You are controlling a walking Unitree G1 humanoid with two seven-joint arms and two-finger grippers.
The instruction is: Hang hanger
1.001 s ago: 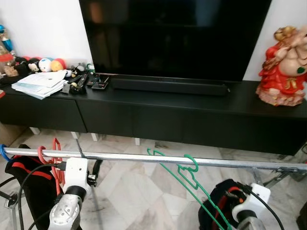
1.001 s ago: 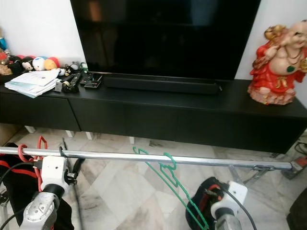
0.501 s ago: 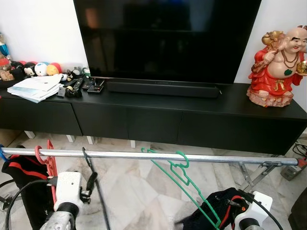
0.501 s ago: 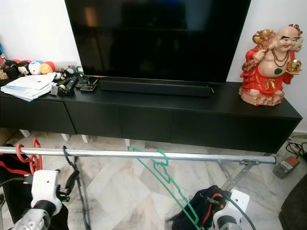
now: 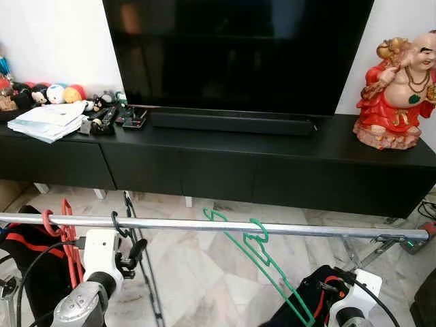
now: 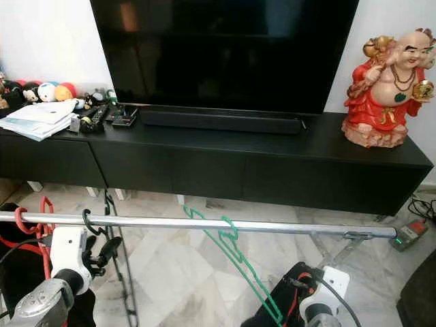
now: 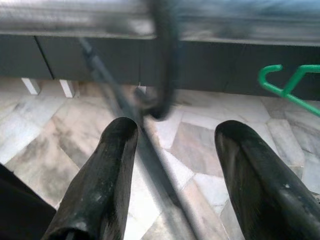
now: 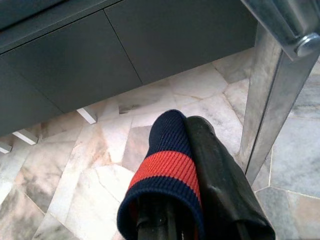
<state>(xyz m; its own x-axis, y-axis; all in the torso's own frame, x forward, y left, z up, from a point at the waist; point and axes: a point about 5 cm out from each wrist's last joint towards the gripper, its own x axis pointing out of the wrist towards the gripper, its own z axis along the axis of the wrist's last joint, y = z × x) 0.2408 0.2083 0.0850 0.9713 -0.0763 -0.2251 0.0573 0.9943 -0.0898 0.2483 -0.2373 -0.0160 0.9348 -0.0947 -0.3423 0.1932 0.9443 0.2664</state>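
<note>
A black hanger point(image 5: 122, 228) hooks over the metal rail point(image 5: 204, 225), and the left gripper point(image 7: 172, 175) sits just below it, jaws wide. The right gripper point(image 8: 192, 170) hangs low with jaws pinched on a navy-and-red cloth point(image 8: 167, 160). A green hanger point(image 5: 262, 252) hangs further along.

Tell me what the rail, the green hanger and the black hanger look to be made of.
Rail: bare metal tube, likely steel; silvery sheen with highlights.
Green hanger: probably moulded plastic; uniform glossy green, thin round arms.
Black hanger: unclear, plastic or coated wire; thin dark hook, blurred before the open left gripper.
</note>
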